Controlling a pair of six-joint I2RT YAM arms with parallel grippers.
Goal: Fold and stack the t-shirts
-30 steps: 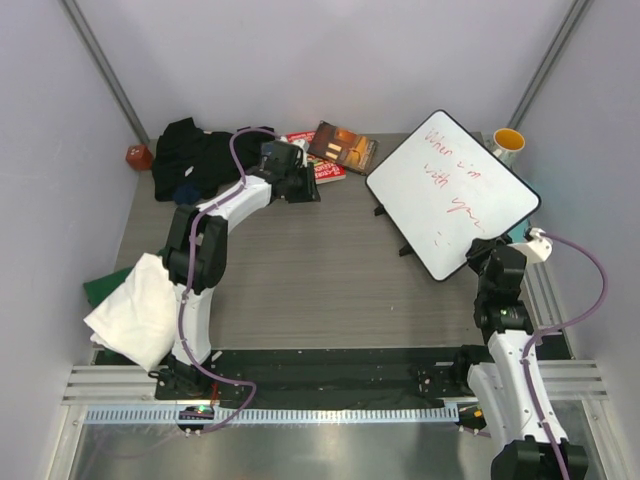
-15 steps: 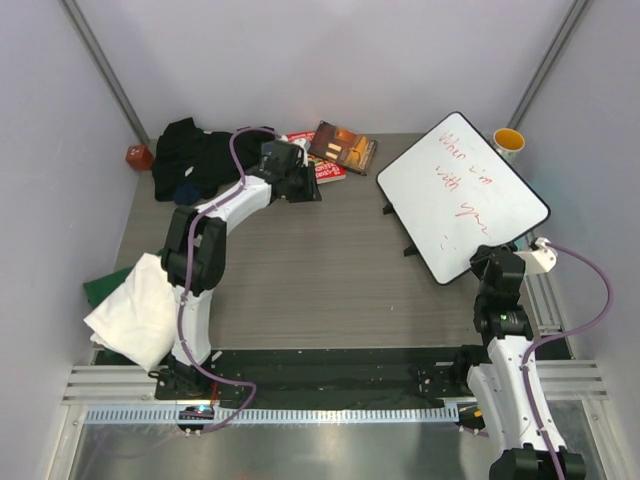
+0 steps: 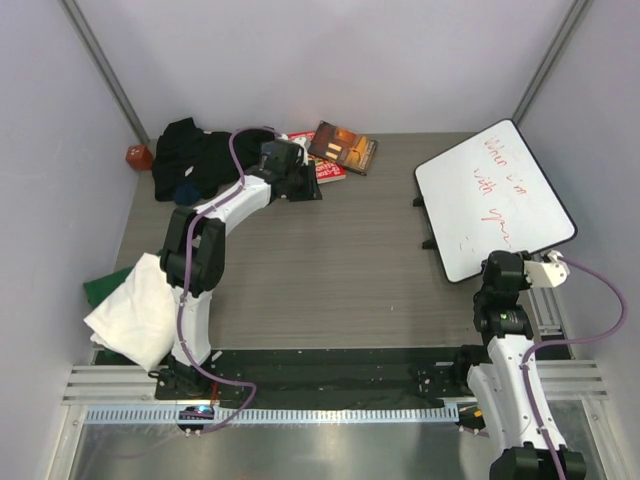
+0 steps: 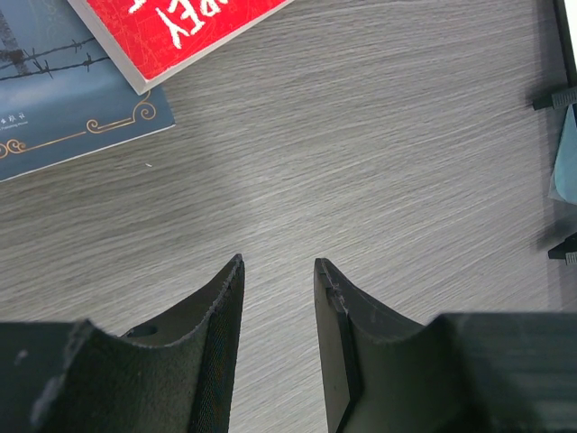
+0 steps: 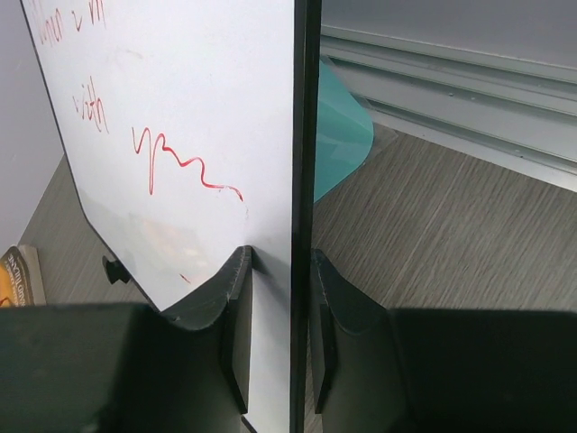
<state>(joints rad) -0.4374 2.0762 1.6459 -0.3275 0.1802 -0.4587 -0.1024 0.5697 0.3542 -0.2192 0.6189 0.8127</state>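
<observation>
A crumpled black cloth t-shirt [image 3: 185,150] lies heaped at the counter's 11 o'clock corner, with a navy patch of cloth [image 3: 186,192] at its near edge. A folded white cloth t-shirt [image 3: 135,312] sits at 8 o'clock on a folded green cloth shirt [image 3: 98,288], which peeks out on its 9 o'clock side.

The left claw [image 4: 278,266] hangs over the bare grey wood-grain counter [image 3: 330,270], released, with nothing between its fingers. It is just beside a red-covered paperback book [image 3: 325,170], which overlaps a blue-covered book [image 4: 63,108]. A brown-covered book [image 3: 343,146] lies at their 1 o'clock.

At 3 o'clock the right claw [image 5: 281,257] is clenched on the near black edge of a white rectangular board with red handwriting [image 3: 495,195], which is tilted. A teal flat mat [image 5: 341,135] shows behind the board. A small red-orange object [image 3: 138,156] rests at 9 o'clock of the black heap.
</observation>
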